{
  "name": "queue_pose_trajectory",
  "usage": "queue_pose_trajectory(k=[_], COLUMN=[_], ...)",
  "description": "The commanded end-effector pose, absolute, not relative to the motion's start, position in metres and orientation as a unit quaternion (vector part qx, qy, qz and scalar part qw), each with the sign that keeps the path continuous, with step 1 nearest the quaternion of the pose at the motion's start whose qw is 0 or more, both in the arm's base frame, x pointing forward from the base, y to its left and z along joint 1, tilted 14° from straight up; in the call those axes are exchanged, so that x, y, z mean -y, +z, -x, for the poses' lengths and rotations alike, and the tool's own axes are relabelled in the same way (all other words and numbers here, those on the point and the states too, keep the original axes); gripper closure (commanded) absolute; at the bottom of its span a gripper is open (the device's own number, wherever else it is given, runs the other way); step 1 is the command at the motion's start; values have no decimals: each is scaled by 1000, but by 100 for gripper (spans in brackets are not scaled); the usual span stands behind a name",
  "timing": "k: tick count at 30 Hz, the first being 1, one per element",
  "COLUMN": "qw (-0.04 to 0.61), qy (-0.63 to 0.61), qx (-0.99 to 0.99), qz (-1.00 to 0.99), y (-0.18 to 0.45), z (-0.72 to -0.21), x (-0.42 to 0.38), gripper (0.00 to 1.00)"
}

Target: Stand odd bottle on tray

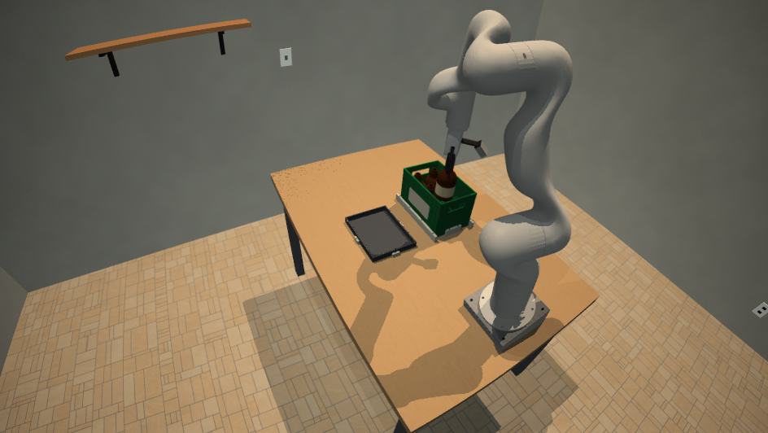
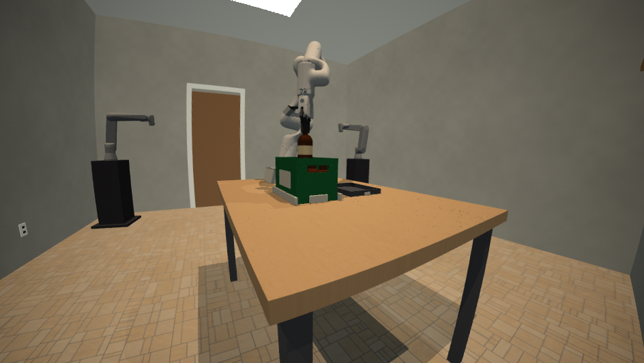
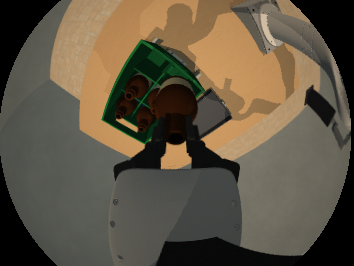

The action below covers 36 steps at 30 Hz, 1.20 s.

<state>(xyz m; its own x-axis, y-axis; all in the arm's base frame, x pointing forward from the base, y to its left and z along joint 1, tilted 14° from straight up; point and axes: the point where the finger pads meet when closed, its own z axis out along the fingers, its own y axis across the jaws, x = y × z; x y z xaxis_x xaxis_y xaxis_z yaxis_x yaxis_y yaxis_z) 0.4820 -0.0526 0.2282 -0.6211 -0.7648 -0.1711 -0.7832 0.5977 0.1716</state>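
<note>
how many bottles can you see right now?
5 countable: one bottle held by the neck in the gripper, partly raised out of the green crate; four bottle tops inside it. One is partly hidden behind the held bottle.

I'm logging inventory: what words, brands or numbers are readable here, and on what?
None can be read.
Bottle held in the gripper: cream label, blank as far as can be seen.
Green crate: pale side panel, no visible print.
Tray: unmarked.
</note>
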Motion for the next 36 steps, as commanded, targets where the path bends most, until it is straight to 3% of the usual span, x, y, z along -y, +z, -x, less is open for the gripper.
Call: queue_pose_trajectory(k=[1,36], qw=[41,41], qy=[115,115], qx=[-893,-893], qz=[433,433], y=[231,239], z=[-483,-483], x=[53,55], gripper=[100,100])
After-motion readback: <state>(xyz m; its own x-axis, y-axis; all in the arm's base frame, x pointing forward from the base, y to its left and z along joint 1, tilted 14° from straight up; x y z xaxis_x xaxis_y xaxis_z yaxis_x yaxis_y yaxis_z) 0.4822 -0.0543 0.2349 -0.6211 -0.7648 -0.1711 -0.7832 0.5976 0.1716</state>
